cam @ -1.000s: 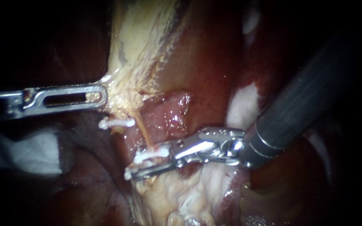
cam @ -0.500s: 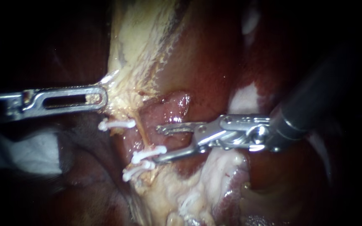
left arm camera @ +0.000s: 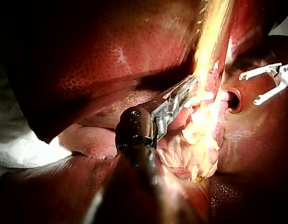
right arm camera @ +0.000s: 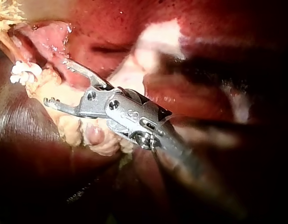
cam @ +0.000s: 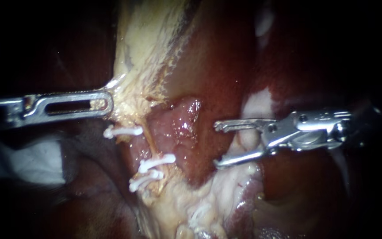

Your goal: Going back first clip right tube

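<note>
Two jaws stand apart and empty at the right instrument's end effector (cam: 216, 145). It is released, with no clip loaded and no tissue caught. The right wrist view shows the same: the tips of the right instrument (right arm camera: 55, 80) are spread and touch nothing.

I judge this to be the retreat step: the clipping looks done, and the instrument has only to get clear. The next move probably calls for a straight pull back along its own shaft. The jaws should stay off the pale fatty lump (cam: 246, 141) that lies close behind the tips.

Ahead of the tips, with a strip of wet red flesh between, is the nearer clip (cam: 156, 162). A second clip (cam: 146, 179) sits just beyond it. Both are white and lie crosswise on a thin pale tube (cam: 150, 139), with their ends sticking out on each side. They look squarely seated, but whether they are latched is too small to tell. I take this for the right tube, because a third clip (cam: 122, 131) sits farther from the end effector, seemingly on a separate strand.

Farthest off, the left instrument's end effector (cam: 105, 102) is clenched on the edge of a pale yellow sheet (cam: 142, 53). The sheet looks drawn taut, and the left wrist view agrees, with the left instrument (left arm camera: 186, 91) closed on that edge.
</note>
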